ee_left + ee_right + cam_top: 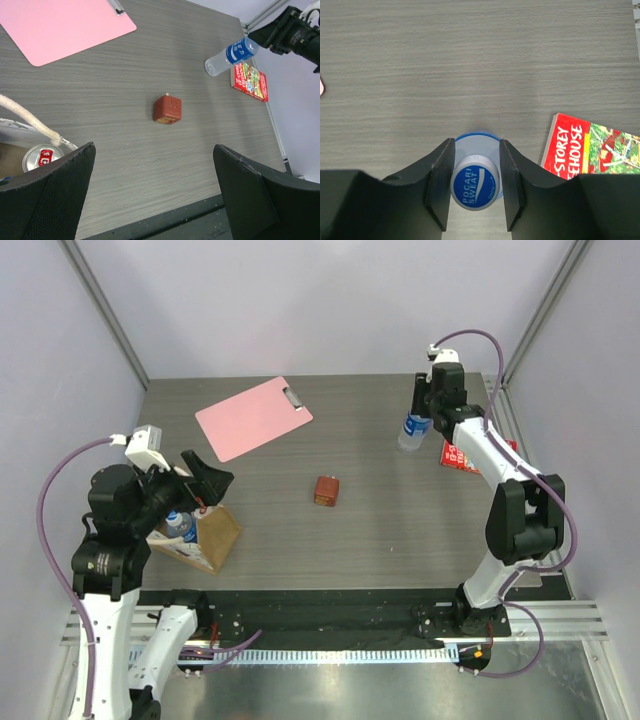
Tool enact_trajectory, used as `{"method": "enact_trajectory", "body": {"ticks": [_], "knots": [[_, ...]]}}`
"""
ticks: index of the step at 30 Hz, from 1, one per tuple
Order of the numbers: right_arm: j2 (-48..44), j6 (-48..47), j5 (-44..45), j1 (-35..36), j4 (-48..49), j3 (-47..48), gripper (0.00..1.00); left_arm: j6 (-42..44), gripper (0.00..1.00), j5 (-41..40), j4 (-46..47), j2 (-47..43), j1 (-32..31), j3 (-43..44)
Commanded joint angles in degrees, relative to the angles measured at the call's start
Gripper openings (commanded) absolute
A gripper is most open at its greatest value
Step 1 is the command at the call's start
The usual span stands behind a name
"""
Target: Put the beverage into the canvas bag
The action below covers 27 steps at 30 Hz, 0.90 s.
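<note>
The beverage is a clear bottle with a blue label and blue cap, held upright off the table at the far right. My right gripper comes down over its top, and its two pads press the bottle's sides just below the cap. The canvas bag stands at the near left, tan with a cream loop handle. A silver and red can sits inside it. My left gripper hovers just above the bag, wide open with nothing between its fingers.
A small reddish-brown box lies mid-table. A pink clipboard lies at the back left. A red book lies flat just right of the bottle. Frame posts stand at the back corners.
</note>
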Motion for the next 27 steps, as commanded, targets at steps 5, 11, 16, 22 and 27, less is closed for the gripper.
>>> {"method": "enact_trajectory", "body": {"ticks": [5, 11, 16, 22, 27], "knots": [[-12.23, 2.34, 0.60, 7.65, -7.13, -2.33, 0.12, 0.24, 1.00, -1.63, 2.40, 1.57, -0.14, -1.22], [-17.33, 1.82, 2.96, 12.85, -8.46, -8.39, 0.08, 0.59, 1.00, -1.45, 2.75, 2.81, -0.14, -1.05], [-18.73, 2.69, 2.63, 14.60, -9.16, -9.27, 0.06, 0.24, 1.00, 0.21, 3.98, 2.98, -0.14, -0.96], [-24.71, 5.41, 3.15, 21.81, -13.37, -12.44, 0.06, 0.68, 0.99, 1.62, 4.25, 2.28, -0.32, -0.96], [-27.79, 8.32, 3.86, 28.05, -16.71, -15.34, 0.06, -0.02, 0.98, 1.71, 4.60, 3.86, -1.54, -0.70]]}}
